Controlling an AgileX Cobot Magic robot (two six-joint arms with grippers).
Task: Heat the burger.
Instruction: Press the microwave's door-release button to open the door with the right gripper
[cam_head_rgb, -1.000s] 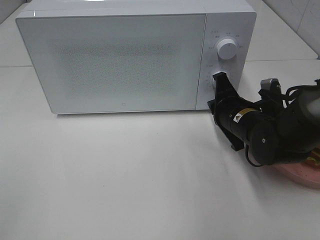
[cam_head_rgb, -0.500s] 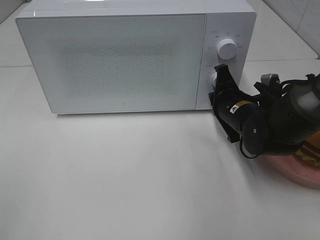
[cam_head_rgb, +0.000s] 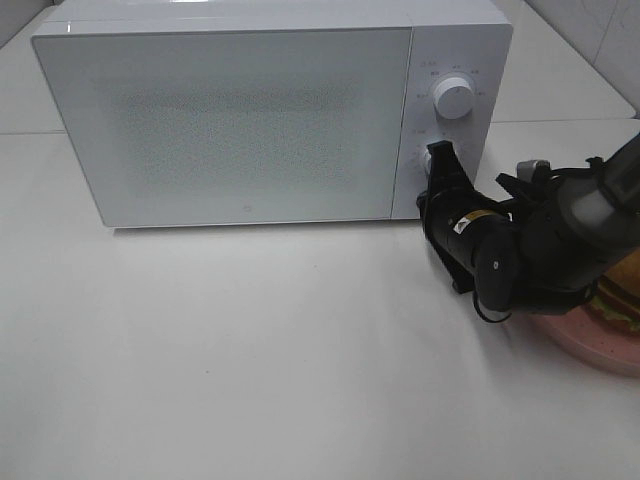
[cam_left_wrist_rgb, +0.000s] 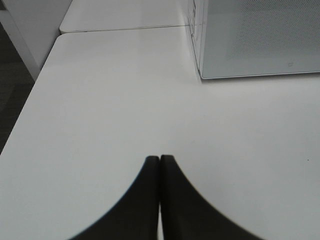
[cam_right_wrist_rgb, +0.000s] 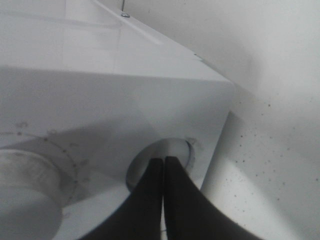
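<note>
Right hand (cam_head_rgb: 437, 152), fingers together, presses microwave's (cam_head_rgb: 250, 110) lower round control (cam_right_wrist_rgb: 136, 172), probably to open the closed door; burger (cam_head_rgb: 622, 303) sits on pink plate (cam_head_rgb: 590, 350) right of microwave; left hand (cam_left_wrist_rgb: 160, 161) likewise closed, empty.

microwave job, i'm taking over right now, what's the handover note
Left pincer: shut, over bare table beside the microwave.
Right pincer: shut, tips at the lower round control on the panel.
Burger: on the pink plate, behind the right arm, outside the oven.
Done: nothing loaded, microwave shut.
Left: open it, put burger in, close, start heating.
</note>
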